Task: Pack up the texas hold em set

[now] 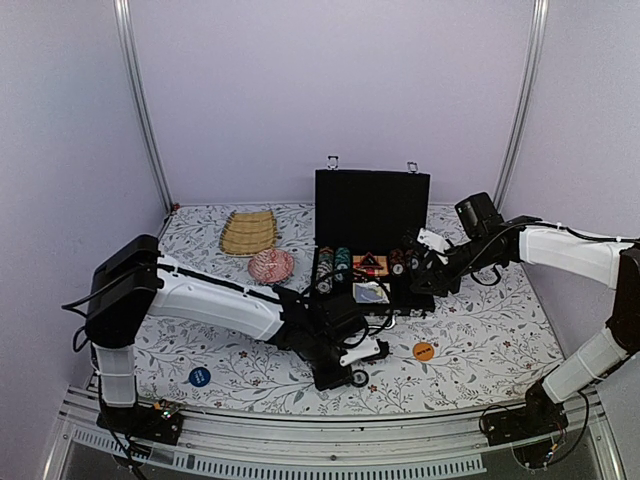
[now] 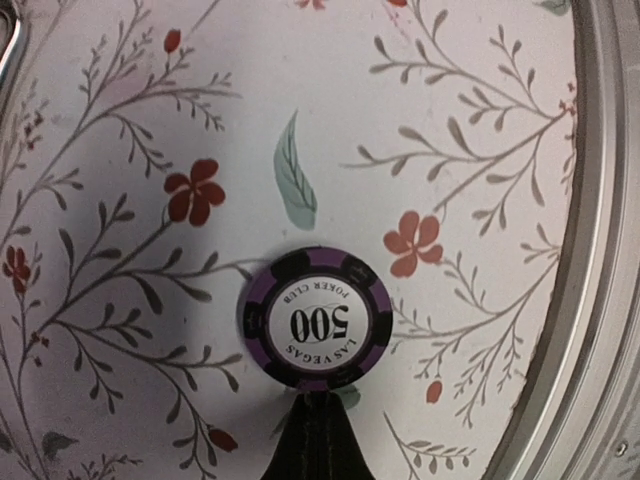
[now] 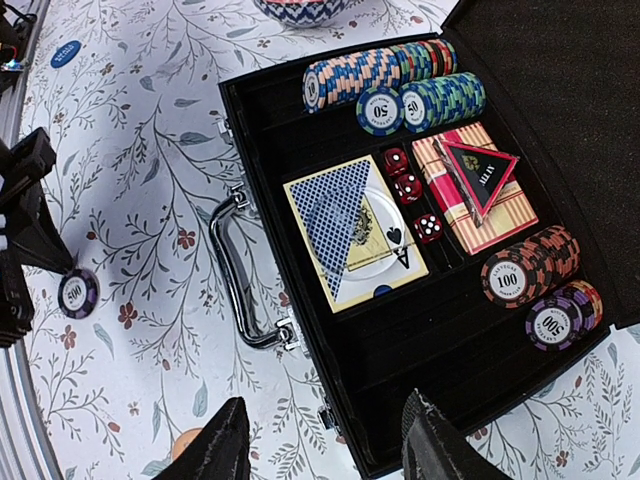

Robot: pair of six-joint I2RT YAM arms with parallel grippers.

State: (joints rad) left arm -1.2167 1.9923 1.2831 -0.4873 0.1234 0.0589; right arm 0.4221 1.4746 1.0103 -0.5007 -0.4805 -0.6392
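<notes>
The black briefcase [image 1: 371,215] stands open, its silver handle [image 3: 232,270] toward me. Inside it lie rows of chips [image 3: 395,80], a card deck [image 3: 352,230], red dice [image 3: 407,187], a red triangle [image 3: 480,170] and stacks of brown and purple chips [image 3: 545,290]. A purple 500 chip [image 2: 318,318] lies flat on the cloth in front of the case. My left gripper [image 2: 318,400] is shut, its tip touching the chip's near edge. My right gripper [image 3: 328,445] is open and empty above the case's front right edge. An orange disc [image 1: 424,351] and a blue disc [image 1: 199,376] lie on the cloth.
A pink-red patterned bowl [image 1: 271,265] and a tan slatted mat [image 1: 250,232] lie left of the case. The metal table rail [image 2: 600,300] runs close by the purple chip. The left arm [image 1: 220,300] stretches across the table's front.
</notes>
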